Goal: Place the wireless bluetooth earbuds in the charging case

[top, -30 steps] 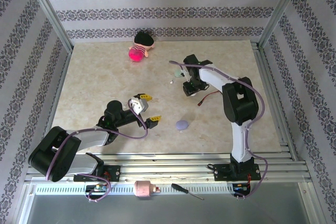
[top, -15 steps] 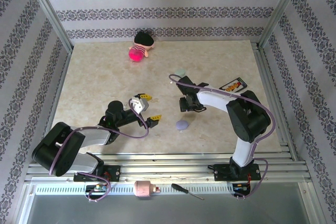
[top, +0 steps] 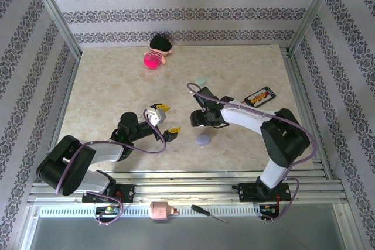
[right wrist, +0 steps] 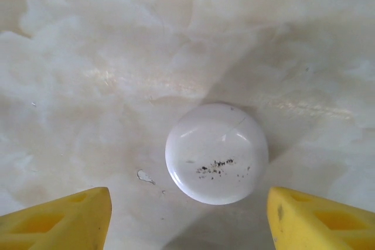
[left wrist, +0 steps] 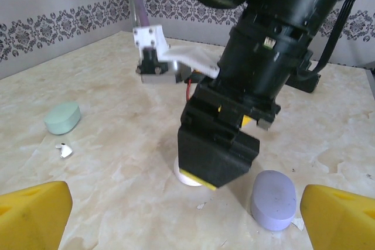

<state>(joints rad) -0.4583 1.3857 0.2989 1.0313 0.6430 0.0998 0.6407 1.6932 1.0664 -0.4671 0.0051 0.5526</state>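
The right tool [right wrist: 190, 221] is hovering, jaws apart, over a white disc [right wrist: 217, 153] on the surface [right wrist: 88, 39]. The left tool [left wrist: 187, 221] is gaping empty. A whitish earbud [left wrist: 63, 150] is lying beside the mint case [left wrist: 62, 117].

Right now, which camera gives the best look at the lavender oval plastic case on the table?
The left wrist view: the lavender oval plastic case lies close to the lens, whole and unobstructed, so its smooth closed shape is plain. The top external view shows the same case as a small, distant lavender spot with no detail.

Pink plush doll [top: 156, 54] far back, black striped card [top: 259, 95] right side, screwdriver [top: 208, 213] at near edge
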